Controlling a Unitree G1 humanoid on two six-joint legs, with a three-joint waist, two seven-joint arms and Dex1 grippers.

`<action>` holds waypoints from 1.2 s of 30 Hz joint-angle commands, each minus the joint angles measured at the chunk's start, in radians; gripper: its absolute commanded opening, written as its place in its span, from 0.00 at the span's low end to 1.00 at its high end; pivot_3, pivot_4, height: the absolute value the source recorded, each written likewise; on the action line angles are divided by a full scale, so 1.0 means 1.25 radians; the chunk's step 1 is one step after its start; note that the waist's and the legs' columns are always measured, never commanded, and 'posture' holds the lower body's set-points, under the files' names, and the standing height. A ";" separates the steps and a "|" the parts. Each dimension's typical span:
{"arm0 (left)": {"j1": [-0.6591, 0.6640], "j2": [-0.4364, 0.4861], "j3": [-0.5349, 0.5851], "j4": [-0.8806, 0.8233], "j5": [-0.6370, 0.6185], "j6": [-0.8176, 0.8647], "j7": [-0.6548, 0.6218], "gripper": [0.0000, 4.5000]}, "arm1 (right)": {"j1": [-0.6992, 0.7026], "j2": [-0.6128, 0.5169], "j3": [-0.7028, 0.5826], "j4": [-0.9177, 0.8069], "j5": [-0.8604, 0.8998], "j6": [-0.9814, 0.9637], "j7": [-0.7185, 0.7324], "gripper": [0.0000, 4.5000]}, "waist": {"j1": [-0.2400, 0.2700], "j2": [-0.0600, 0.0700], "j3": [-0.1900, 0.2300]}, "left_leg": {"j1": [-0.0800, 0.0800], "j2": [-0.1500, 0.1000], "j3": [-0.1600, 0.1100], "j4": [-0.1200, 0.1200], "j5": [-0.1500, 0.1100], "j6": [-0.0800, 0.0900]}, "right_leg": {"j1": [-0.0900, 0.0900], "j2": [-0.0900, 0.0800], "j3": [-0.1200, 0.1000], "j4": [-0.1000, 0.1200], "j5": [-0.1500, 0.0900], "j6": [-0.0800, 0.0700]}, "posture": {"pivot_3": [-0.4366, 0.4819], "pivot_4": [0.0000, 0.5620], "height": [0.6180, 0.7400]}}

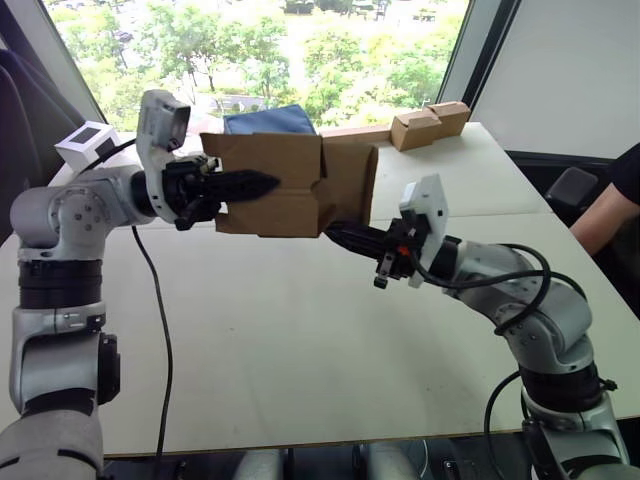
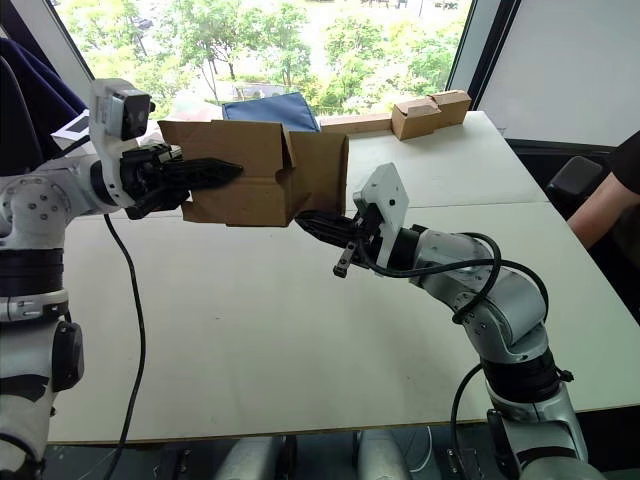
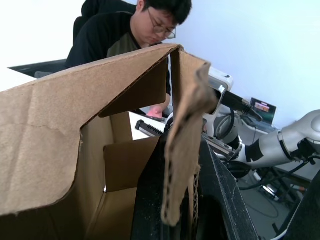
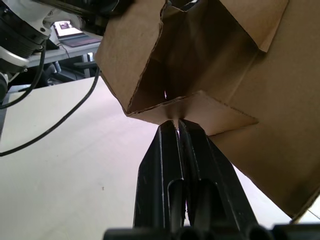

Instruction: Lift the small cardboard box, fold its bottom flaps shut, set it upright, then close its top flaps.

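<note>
Risk, slip: my left end effector [image 1: 262, 183] clamps one wall of the small cardboard box [image 1: 290, 185] alone; a hard push on a flap could twist the box out of that pinch.
Risk, spring-back: corrugated flaps tend to reopen; I judge that a bottom flap released early would swing out again.
Risk, crease: my right end effector [image 4: 175, 122] touches a flap edge with narrow tips, which could dent or tear it.
Left end effector: fingers shut on the box wall, one inside, one outside.
Right end effector: fingers pressed together, holding nothing, tips against a flap at the lower open end.
Box location: held in the air above the table [image 1: 300, 340], between my two arms, lying on its side.
Box appearance: plain brown corrugated board, unprinted, edges rough and slightly frayed.
Bottom flaps [image 4: 200, 107]: not yet shut; interior open to the right wrist view.
Step judged: folding the bottom flaps.
</note>
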 commanded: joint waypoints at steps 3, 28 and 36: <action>0.001 0.008 0.002 -0.020 -0.003 -0.017 -0.007 0.00 | -0.007 0.018 -0.017 -0.017 0.005 -0.026 0.007 0.02 | 0.000 0.000 0.000 | 0.000 0.000 0.000 0.000 0.000 0.000 | 0.000 0.000 0.000 0.000 0.000 0.000 | 0.48 0.27 0.98; -0.006 0.010 0.022 0.003 -0.005 -0.034 0.006 0.00 | -0.036 -0.058 -0.235 0.061 0.159 0.026 0.036 0.02 | 0.001 0.000 0.000 | 0.000 0.000 0.000 0.000 0.000 0.000 | 0.000 0.000 0.000 0.000 0.000 0.000 | 0.48 0.27 0.98; -0.012 -0.001 0.024 0.000 -0.016 -0.033 0.012 0.00 | -0.083 -0.013 -0.213 0.246 -0.022 -0.129 -0.042 0.02 | -0.002 0.000 0.000 | 0.000 0.000 0.001 0.000 0.000 0.000 | 0.000 0.000 0.000 0.000 0.000 0.000 | 0.48 0.27 0.98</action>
